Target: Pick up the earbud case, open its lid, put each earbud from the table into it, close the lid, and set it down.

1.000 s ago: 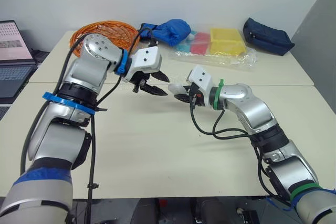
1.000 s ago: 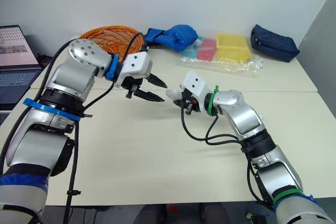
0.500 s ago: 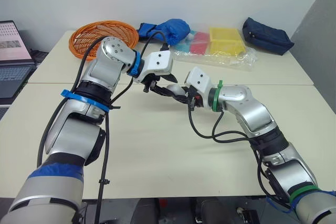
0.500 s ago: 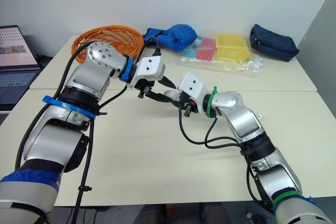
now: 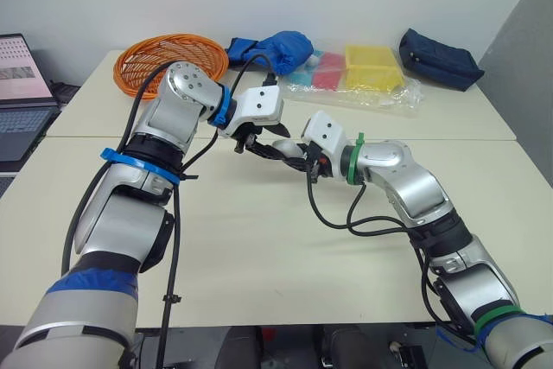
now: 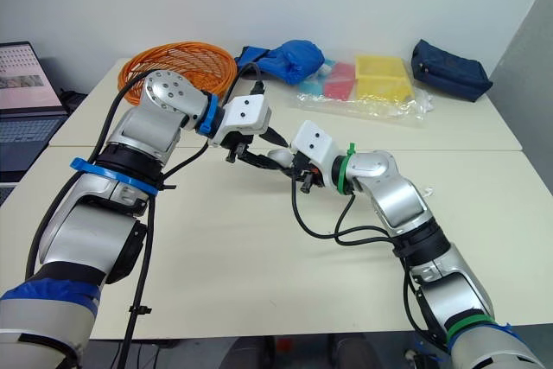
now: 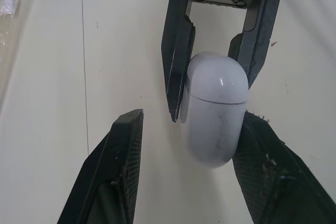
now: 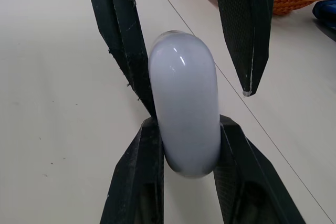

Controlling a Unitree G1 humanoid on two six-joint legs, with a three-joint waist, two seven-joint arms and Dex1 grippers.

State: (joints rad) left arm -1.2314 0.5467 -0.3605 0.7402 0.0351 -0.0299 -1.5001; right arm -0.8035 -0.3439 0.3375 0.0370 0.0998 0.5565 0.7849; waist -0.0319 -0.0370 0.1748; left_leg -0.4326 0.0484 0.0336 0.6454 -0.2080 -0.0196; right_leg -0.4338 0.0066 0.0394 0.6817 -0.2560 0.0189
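A white, pill-shaped earbud case (image 8: 184, 103) with its lid closed hangs above the table's middle, and my right gripper (image 8: 186, 127) is shut on its lower half. My left gripper (image 7: 191, 121) is open, its two fingers straddling the case from the opposite side. One of those left fingers (image 7: 262, 156) lies close against the case (image 7: 215, 108); the other stands well apart from it. In the head views the left gripper (image 5: 285, 149) and the right gripper (image 5: 299, 159) meet tip to tip at the case (image 6: 279, 155).
An orange wire basket (image 5: 170, 54) stands at the back left, with a blue cloth bundle (image 5: 281, 47) beside it. A clear bag of yellow and pink boxes (image 5: 371, 71) and a navy pouch (image 5: 439, 58) lie along the back. A laptop (image 5: 22, 84) stands off the table's left.
Over the last second my left gripper has swung right to the case, and its open fingers now straddle it. The right gripper keeps its hold and has edged slightly left.
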